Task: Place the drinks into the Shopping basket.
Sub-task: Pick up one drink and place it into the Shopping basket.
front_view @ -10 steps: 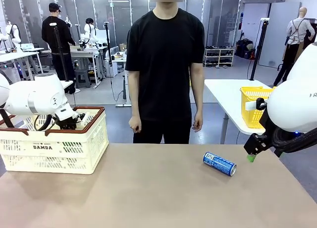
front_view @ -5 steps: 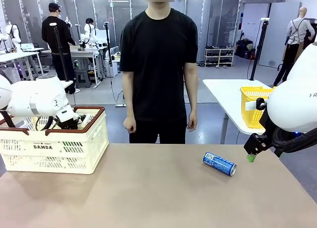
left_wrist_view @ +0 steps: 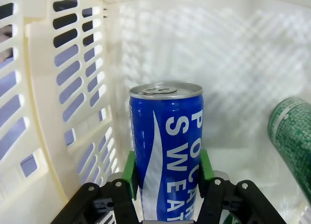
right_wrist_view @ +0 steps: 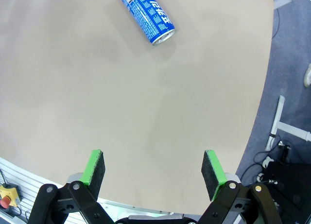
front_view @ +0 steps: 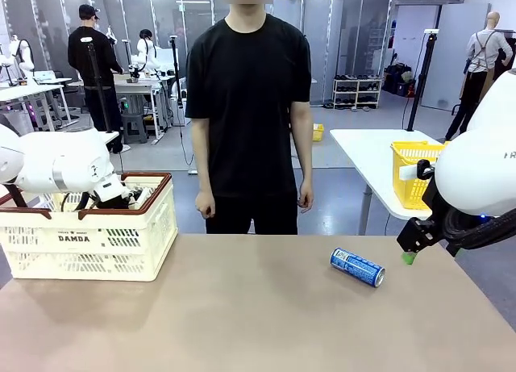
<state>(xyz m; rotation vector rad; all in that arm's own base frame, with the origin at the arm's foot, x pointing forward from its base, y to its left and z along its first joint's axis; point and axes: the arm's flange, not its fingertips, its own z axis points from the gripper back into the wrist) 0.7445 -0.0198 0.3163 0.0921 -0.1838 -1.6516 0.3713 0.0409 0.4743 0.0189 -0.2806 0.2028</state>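
Down inside the Shopping basket [left_wrist_view: 73, 88], the left jaws pinch a blue can [left_wrist_view: 167, 151], a green can [left_wrist_view: 291, 136] nearby; the right jaws hang spread over the table [front_view: 242, 307]. Another blue can [front_view: 357, 267] lies there.

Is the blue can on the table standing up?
No, the blue can lies on its side on the table.

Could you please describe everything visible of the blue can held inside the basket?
The blue can is slim and metal-looking, with white lettering, a white swoosh and a silver top with a pull tab. It stands along the left end effector, gripped at its sides between the green pads, inside the Shopping basket beside a slotted wall. A green can lies apart from it.
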